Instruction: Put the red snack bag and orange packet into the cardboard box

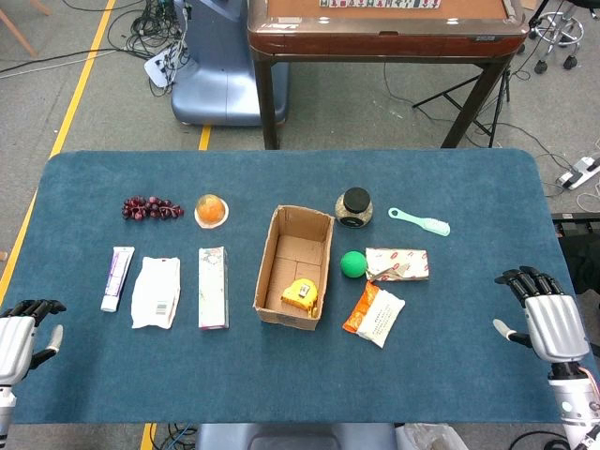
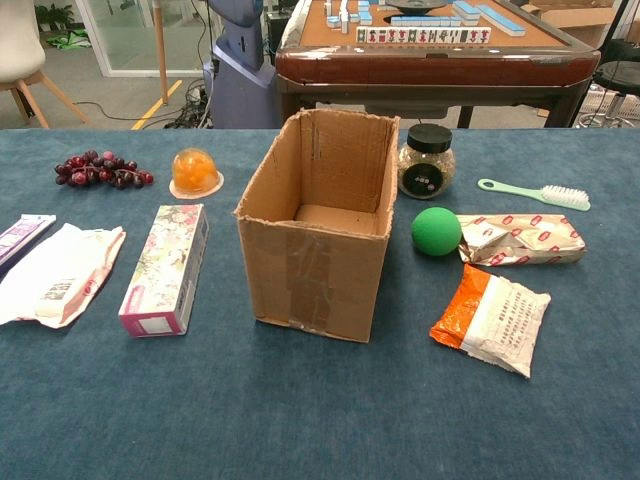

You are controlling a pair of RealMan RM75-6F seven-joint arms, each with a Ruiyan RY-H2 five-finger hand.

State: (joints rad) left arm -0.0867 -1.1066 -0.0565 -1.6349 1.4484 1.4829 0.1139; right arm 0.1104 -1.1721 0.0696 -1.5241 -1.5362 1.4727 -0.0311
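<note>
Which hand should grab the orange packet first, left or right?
Right. The orange packet and red snack bag both lie on the right side of the cardboard box, nearer the right hand, which is open. The left hand would probably have to cross over the box.

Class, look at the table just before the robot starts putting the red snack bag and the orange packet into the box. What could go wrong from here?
1. The green ball touches the red-and-white snack bag, so lifting the bag may send it rolling.
2. The tall open cardboard box could tip if the right hand knocks its wall.
3. The flat orange-and-white packet lies flush on the blue cloth, so fingers may slide over it.
</note>
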